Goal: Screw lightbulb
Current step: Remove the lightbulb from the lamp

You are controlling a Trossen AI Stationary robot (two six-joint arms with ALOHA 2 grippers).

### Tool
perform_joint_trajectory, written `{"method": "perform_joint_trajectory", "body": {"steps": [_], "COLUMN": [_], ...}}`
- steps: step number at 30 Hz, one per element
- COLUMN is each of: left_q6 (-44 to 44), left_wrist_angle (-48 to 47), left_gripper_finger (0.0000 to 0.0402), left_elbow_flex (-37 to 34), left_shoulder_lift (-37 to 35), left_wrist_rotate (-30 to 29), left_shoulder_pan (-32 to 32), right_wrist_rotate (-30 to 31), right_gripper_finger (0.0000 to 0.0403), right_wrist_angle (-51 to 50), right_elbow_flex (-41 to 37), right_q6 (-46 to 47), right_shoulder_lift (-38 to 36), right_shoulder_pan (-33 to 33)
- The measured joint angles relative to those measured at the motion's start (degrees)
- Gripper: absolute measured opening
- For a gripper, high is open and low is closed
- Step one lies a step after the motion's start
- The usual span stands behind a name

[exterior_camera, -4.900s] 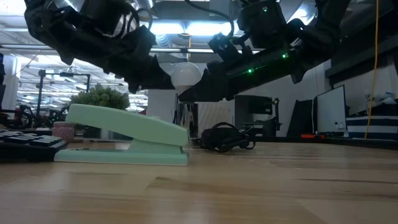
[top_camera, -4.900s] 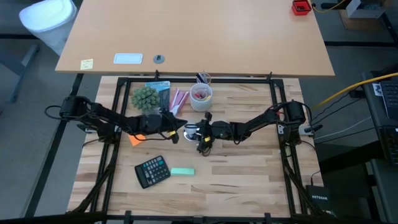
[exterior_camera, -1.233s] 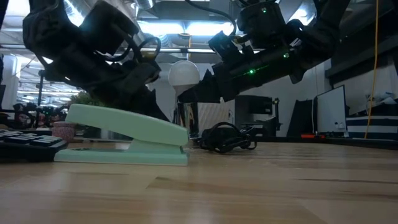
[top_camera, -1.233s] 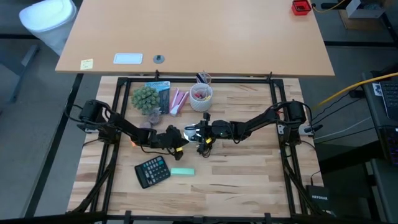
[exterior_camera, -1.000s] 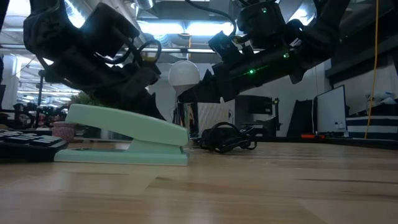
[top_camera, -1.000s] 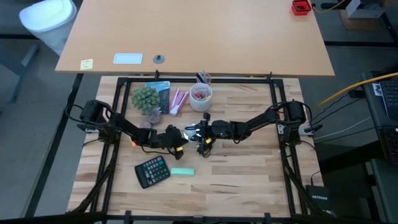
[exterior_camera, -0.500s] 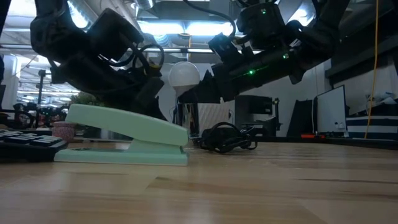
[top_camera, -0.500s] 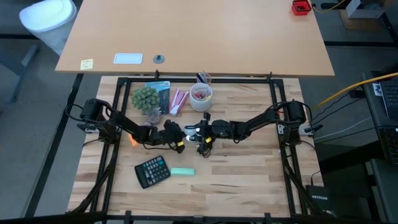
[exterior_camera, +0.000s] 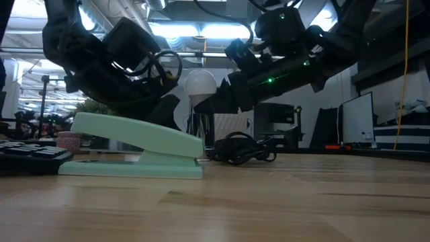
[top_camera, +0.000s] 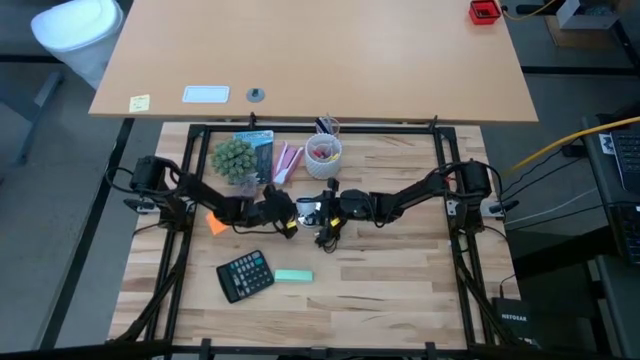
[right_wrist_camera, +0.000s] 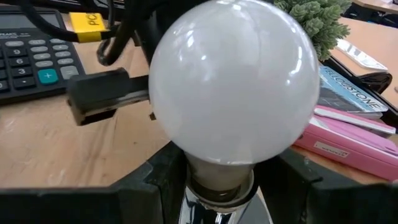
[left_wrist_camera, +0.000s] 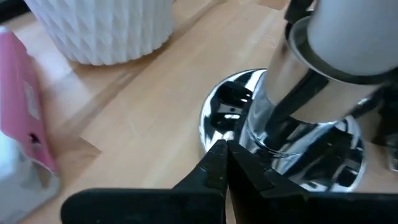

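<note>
The lightbulb (right_wrist_camera: pixel 233 81) sits upright on a shiny chrome lamp base (left_wrist_camera: pixel 292 143) near the middle of the wooden worktop (top_camera: pixel 380 280), just below the white cup of pens (top_camera: pixel 323 155) in the high view. In the low view the bulb (exterior_camera: pixel 199 82) shows as a pale globe between the two dark arms, left of centre in the frame.

The right gripper (right_wrist_camera: pixel 217 174) reaches in from the right side of the frame; its fingers stand apart on either side of the bulb's neck, right at the socket, and I cannot tell whether they actually press on it.

The left gripper (left_wrist_camera: pixel 227 152) comes in from the left, its fingers clenched together on nothing, tips close to the foot of the chrome base.

A black cord (exterior_camera: pixel 238 149) lies coiled on the worktop beside the base. Toward the lower left of the high view lie a black calculator (top_camera: pixel 244 275) and a mint-green stapler (top_camera: pixel 293 276), side by side. A small potted plant (top_camera: pixel 233 156), a pink case (top_camera: pixel 287 160) and a booklet (top_camera: pixel 262 150) sit along the upper edge.
</note>
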Motion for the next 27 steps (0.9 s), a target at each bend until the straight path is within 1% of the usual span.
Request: {"method": "perform_joint_trajectory", "body": {"steps": [7, 10, 14, 17, 22, 25, 27], "left_q6": [3.9, 5.5, 4.7, 4.0, 3.9, 3.5, 1.6], "left_wrist_angle": [2.3, 4.9, 5.8, 6.6, 6.3, 5.1, 3.2], "left_gripper_finger": [0.0000, 0.0000, 0.0000, 0.0000, 0.0000, 0.0000, 0.0000], "left_elbow_flex": [-0.2, -0.2, -0.2, -0.2, -0.2, -0.2, -0.2], "left_shoulder_lift": [0.3, 0.3, 0.2, -0.5, -2.3, -3.2, -3.8], "left_wrist_rotate": [-0.9, -1.1, -0.6, -0.6, -0.1, -0.2, -0.2], "left_shoulder_pan": [3.6, 5.4, 6.8, 5.9, 1.6, -0.9, -2.5], "right_wrist_rotate": [-1.0, -1.0, -0.2, 0.7, 0.8, 1.1, 1.2], "right_gripper_finger": [0.0174, 0.0174, 0.0174, 0.0174, 0.0174, 0.0174, 0.0174], "right_wrist_angle": [0.1, 0.1, 0.1, 0.0, 0.0, 0.0, 0.1], "right_elbow_flex": [0.0, 0.0, 0.0, 0.0, 0.0, 0.0, 0.0], "right_q6": [0.8, 0.9, 1.0, 1.2, 1.2, 1.3, 1.2], "right_shoulder_lift": [0.0, 0.0, 0.0, 0.0, 0.0, 0.0, 0.0], "right_shoulder_pan": [-0.7, -0.7, -0.7, -0.7, -0.7, -0.7, -0.7]}}
